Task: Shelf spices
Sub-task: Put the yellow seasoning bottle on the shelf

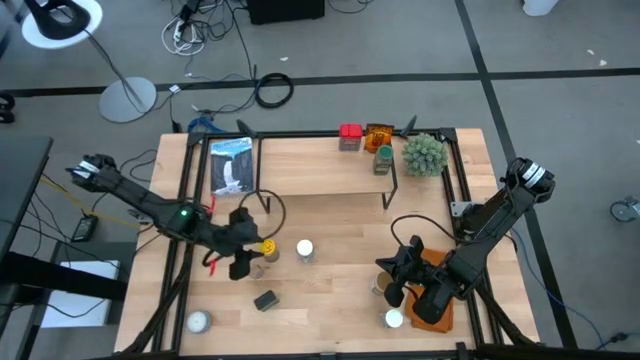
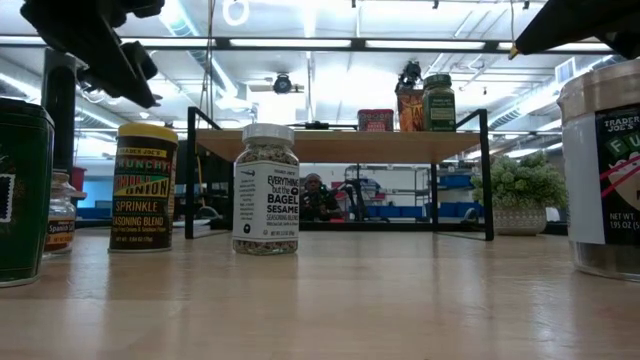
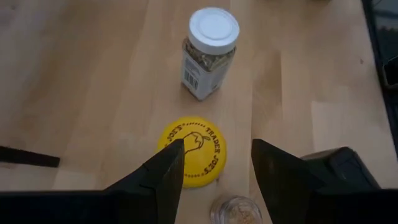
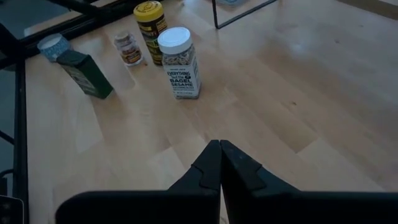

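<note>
Light-wood table [image 1: 330, 230] on grey floor w/ cables; lab w/ ceiling strip lights behind. Shelf [image 2: 340, 145] at far edge carries red box [image 2: 375, 120] + pouch + jar. Yellow-lid jar [image 3: 192, 151] reads "Trader Joe's… Sprinkle Seasoning Blend"; white-lid jar [image 3: 210, 52], "Everything but the Bagel Sesame". Left gripper [image 3: 216, 163] hangs over yellow lid, fingers apart, holding nothing. Right gripper [image 4: 220, 163] clenched, empty, near cloth [image 1: 432, 300].

Shelf [image 1: 320, 172]: one.
Things on the shelf: three, namely a red box [image 1: 349, 137], an orange pouch [image 1: 378, 135] and a green-lidded jar [image 1: 383, 160].
Yellow-lidded jar [image 1: 265, 247]: one, on the table.
White-lidded jars: two, a bagel-seasoning jar [image 1: 304, 249] and a near-edge jar [image 1: 394, 319].
Small clear jar [image 4: 129, 48]: one.
Dark tin [image 1: 265, 299]: one.
Pale blue-capped jar [image 1: 198, 321]: one.
Green plant [image 1: 424, 153]: one.
Orange cloth [image 1: 438, 300]: one.
</note>
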`<state>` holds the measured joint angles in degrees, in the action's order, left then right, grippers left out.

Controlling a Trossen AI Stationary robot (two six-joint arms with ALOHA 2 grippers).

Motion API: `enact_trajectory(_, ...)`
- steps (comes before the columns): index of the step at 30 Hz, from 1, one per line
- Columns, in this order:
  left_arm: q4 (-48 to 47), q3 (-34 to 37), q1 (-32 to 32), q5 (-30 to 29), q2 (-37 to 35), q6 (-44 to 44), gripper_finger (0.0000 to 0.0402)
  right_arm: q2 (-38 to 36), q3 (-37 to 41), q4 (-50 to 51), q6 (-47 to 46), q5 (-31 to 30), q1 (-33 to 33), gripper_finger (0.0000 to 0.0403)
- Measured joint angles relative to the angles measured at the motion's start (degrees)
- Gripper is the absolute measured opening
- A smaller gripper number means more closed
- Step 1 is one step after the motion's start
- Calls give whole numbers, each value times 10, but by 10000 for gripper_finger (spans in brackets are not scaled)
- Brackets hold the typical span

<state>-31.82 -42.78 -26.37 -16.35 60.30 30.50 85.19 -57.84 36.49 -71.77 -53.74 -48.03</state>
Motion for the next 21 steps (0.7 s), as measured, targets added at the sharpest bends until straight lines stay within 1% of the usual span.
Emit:
enact_trajectory(5, -29, -28, 1, 3, 39, -22, 192, 0, 0, 0, 0, 12, 0, 2)
enact_trajectory(14, -35, -29, 32, 4, 71, -44, 192, 0, 0, -8, 14, 14, 0, 3)
enact_trajectory(21, -22, -32, 51, 37, 93, -47, 192, 0, 0, -8, 15, 15, 0, 5)
